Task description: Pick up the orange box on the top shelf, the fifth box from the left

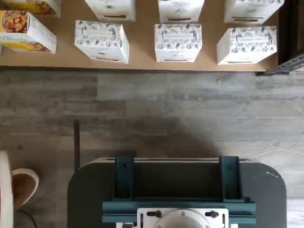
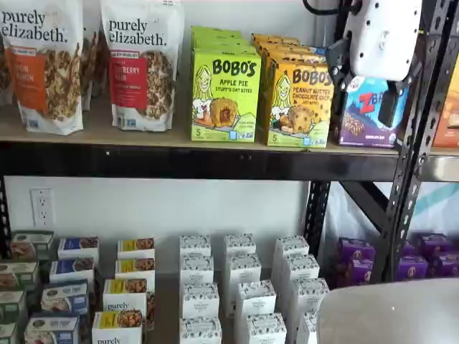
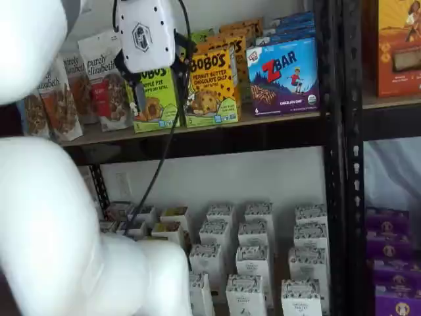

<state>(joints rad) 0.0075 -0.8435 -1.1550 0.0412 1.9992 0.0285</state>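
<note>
Top shelf holds orange box, left of fingers; spread unclear.

Overall light: even, soft indoor light, moderately bright in all three views.
Shadows: a dark band lies under the top shelf; a broad soft shadow spreads on the grey floor ahead of the dark mount.
Glare: the white wall and the gripper body look washed out.
Blur: the near white arm is out of focus.
Sharpness: all frames look soft; small print on the white cartons is unreadable.
</note>
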